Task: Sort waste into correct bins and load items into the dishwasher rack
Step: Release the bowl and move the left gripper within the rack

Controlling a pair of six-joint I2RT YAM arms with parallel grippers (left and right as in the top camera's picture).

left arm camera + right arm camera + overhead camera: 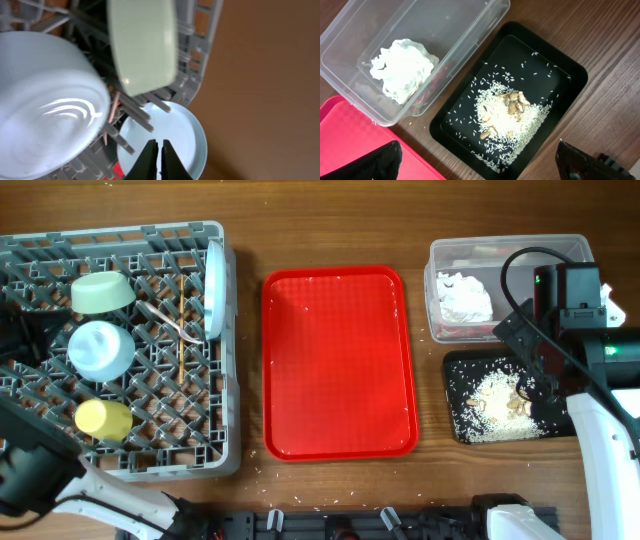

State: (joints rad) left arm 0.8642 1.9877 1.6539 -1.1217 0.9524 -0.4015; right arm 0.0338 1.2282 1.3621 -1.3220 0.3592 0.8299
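Left of the red serving tray [338, 360], the grey dishwasher rack [150, 465] is loaded with a pale green bowl [102, 292], a pale blue bowl [100, 350], a yellow cup [103, 417], chopsticks [180, 330] and a plate [214, 285] stood on edge nearest the tray. The left gripper [159, 157] is pressed closed on nothing. Right of the tray, the napkin [465, 295] is held in the clear tub [500, 248], and rice with beige scraps [495, 395] is spread in the black tray [555, 80]. Above it the right gripper [477, 150] is spread wide, empty.

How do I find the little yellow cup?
Find the big grey rack on the left of the table. Three dishes sit in a line down its left part, and the yellow cup is the lowest in the overhead view. It is the smallest and the only yellow one, beside a pale blue bowl.
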